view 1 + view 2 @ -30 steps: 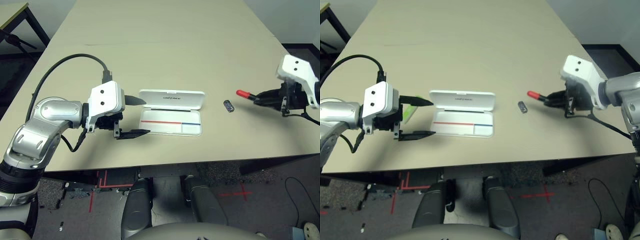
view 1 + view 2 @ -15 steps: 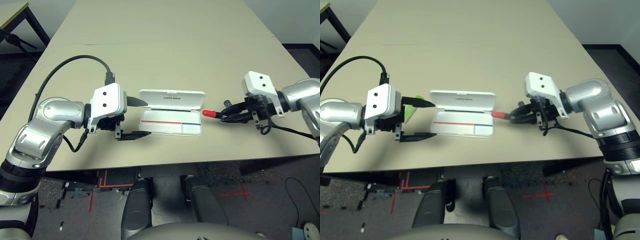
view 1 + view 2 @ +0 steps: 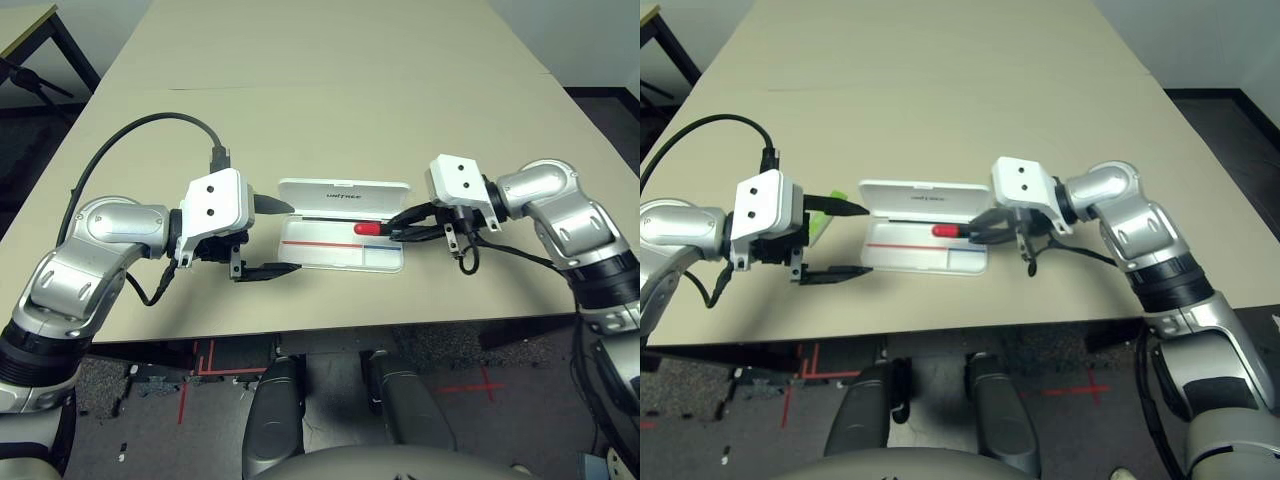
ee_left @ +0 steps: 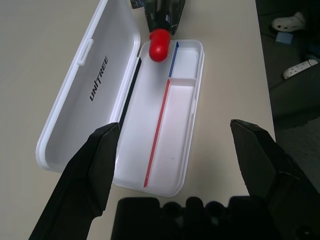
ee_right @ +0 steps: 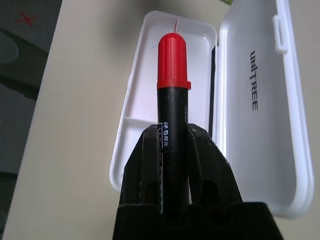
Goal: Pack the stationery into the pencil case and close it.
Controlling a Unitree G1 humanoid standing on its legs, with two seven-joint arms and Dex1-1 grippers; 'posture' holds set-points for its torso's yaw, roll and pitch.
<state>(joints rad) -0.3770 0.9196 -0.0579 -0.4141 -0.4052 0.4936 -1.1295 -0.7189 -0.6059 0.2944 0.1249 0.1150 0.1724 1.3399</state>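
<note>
White hard-plastic pencil case (image 3: 342, 240) lying open on the beige table (image 3: 340, 90), lid flat behind the tray, both tray compartments bare, so nothing packed yet and closing not yet done. Red-capped black marker (image 5: 172, 107) pinched in the right gripper (image 3: 398, 227), cap poised over the tray near the red-and-blue divider, apparently about to be set down. Left gripper (image 4: 182, 165) spread wide at the case's left end, holding nothing. Light-green bar (image 3: 820, 220) just beyond, on the table, mostly hidden.
</note>
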